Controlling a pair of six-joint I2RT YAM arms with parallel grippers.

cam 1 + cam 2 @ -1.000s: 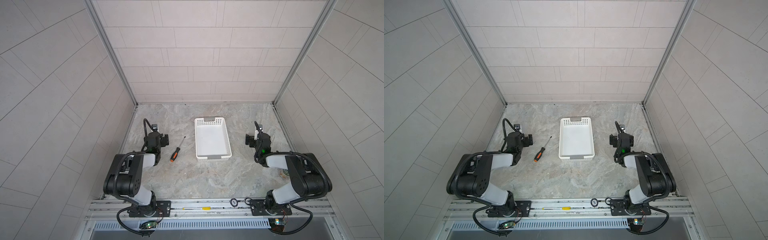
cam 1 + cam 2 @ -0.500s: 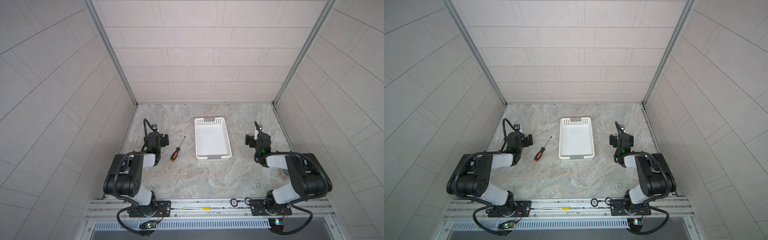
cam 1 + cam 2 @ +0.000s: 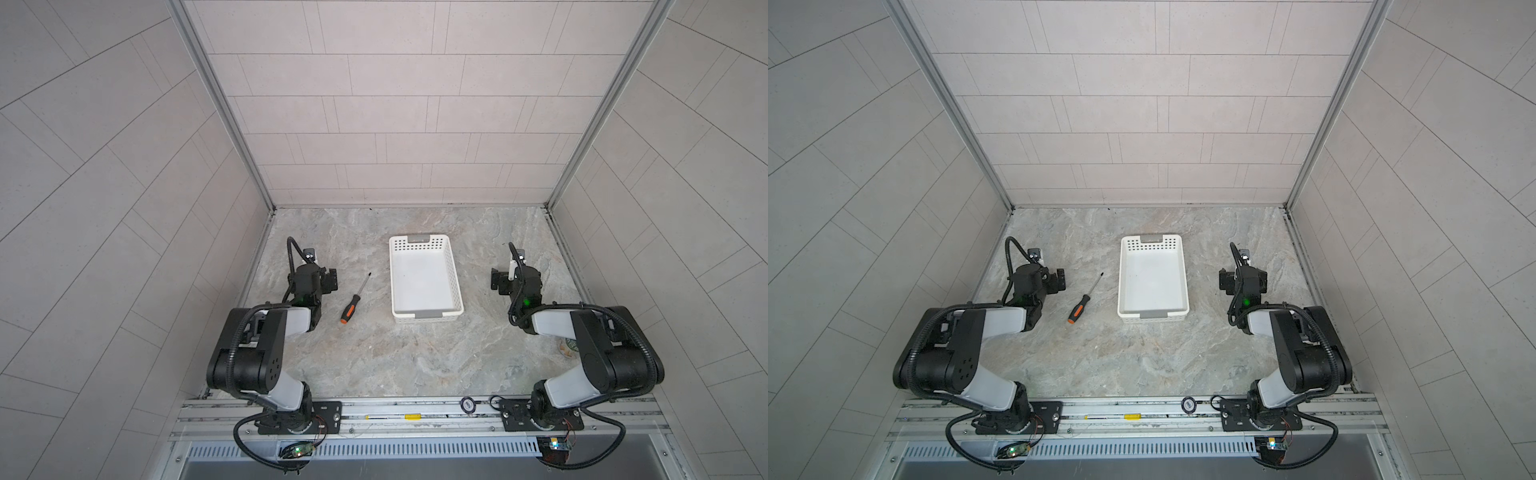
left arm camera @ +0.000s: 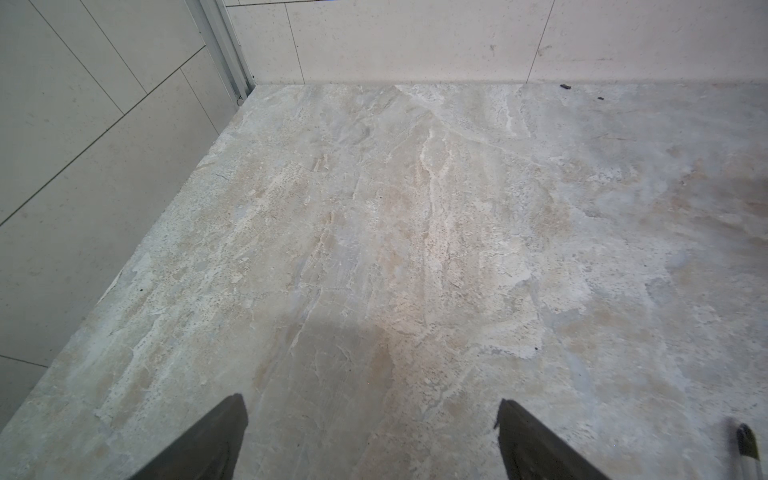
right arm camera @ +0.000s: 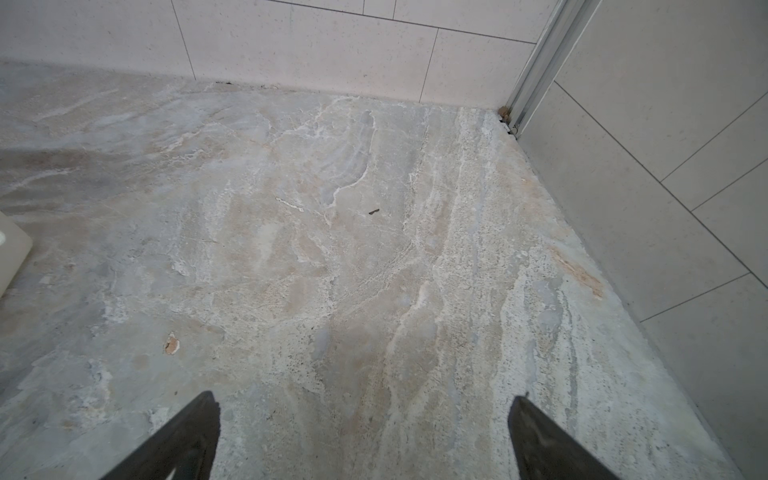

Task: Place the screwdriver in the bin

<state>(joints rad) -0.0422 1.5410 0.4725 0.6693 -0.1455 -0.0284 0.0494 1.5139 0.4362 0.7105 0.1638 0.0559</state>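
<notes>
Screwdriver (image 3: pixel 356 297) is lying flat on the table (image 3: pixel 374 357), left of centre in both top views. Its orange butt is pointing toward the lower edge of the frame, and its thin shaft is slanting up and to the right. It is resting near the bin (image 3: pixel 420 280) but apart from it, so by my reading no part of the task is done yet. The bin is sitting empty at the centre, its long sides running up the frame.

The left fingers (image 3: pixel 331 280) are hanging just left of the shaft, spread wide with nothing between them. The right fingers (image 3: pixel 496 283) are waiting on the far side of the bin, equally wide apart and empty. Both arms are folded low at the sides, which is probably leaving the middle of the table free. The wide spread looks like readiness for a grasp. As the tool is lying on the left arm's side, that arm seems the natural one to reach for it.

The top views are giving the whole layout: tool, bin and both arms. The left wrist view is showing mostly bare table and the wall corner. A small dark tip is also peeking in at its lower right edge, possibly the shaft's end, though too little is showing to tell. The right wrist view is missing the screwdriver entirely and is catching only a white corner of the bin at its left edge.
</notes>
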